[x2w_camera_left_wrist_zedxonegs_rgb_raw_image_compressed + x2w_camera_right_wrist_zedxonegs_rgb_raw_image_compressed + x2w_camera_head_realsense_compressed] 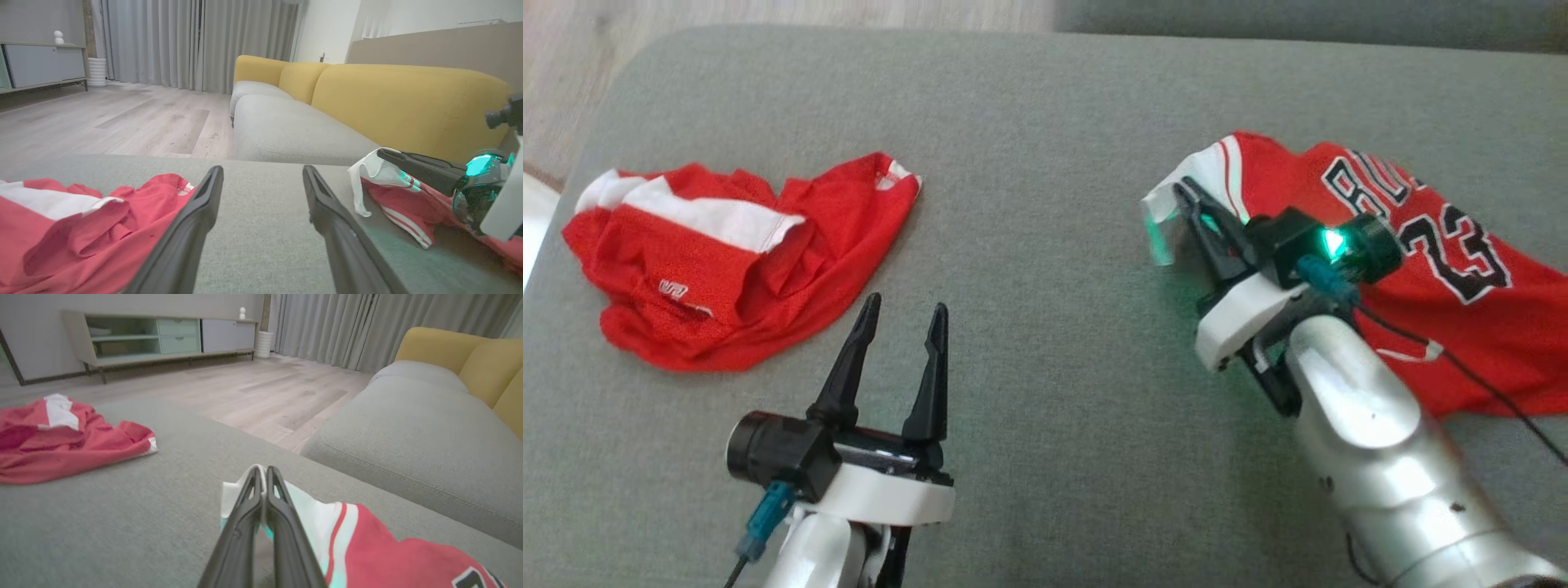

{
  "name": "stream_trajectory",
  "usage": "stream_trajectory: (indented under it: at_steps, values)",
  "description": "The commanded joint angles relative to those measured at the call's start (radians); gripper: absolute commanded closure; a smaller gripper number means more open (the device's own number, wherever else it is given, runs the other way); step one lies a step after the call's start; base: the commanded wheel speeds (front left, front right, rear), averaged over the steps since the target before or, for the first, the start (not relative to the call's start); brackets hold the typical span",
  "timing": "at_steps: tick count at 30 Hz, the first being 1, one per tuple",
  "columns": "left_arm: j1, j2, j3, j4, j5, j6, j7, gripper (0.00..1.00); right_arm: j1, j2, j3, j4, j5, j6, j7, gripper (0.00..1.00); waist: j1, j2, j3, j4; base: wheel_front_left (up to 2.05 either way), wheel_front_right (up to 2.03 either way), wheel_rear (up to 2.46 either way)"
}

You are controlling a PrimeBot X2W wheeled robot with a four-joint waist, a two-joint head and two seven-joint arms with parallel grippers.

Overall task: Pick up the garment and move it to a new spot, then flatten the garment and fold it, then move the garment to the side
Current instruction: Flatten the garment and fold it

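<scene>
Two claws are marked above the grey cushion (1045,163); which step is shown?
— The pick-up, as judged. At left, a crumpled red garment (727,253) lies untouched; the left claw (907,304) is held open near it. At right, the right claw (1183,192), angled low, is clamped on the white edge of the jersey (1421,269). A lift is called for next.

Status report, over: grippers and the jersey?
Right gripper shut on jersey, white edge. Left gripper open, holding nothing. Second red garment crumpled at left, apart from both.
</scene>
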Motion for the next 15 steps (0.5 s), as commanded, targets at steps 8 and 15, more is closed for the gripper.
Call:
stream_trajectory:
  at_steps: [8, 15]
  values:
    - [0.009, 0.000, 0.073, -0.041, -0.001, 0.004, -0.010, 0.00, 0.133, 0.013, 0.220, -0.251, 0.268, 0.007, -0.009, 1.00, -0.0001, 0.0000, -0.087, -0.062, 0.00, 0.00, 0.00]
    - [0.052, 0.000, 0.094, -0.051, 0.001, 0.008, -0.010, 0.00, 0.279, 0.013, 0.412, -0.334, 0.435, 0.007, 0.154, 1.00, -0.0001, 0.0000, -0.154, -0.095, 0.00, 0.00, 0.00]
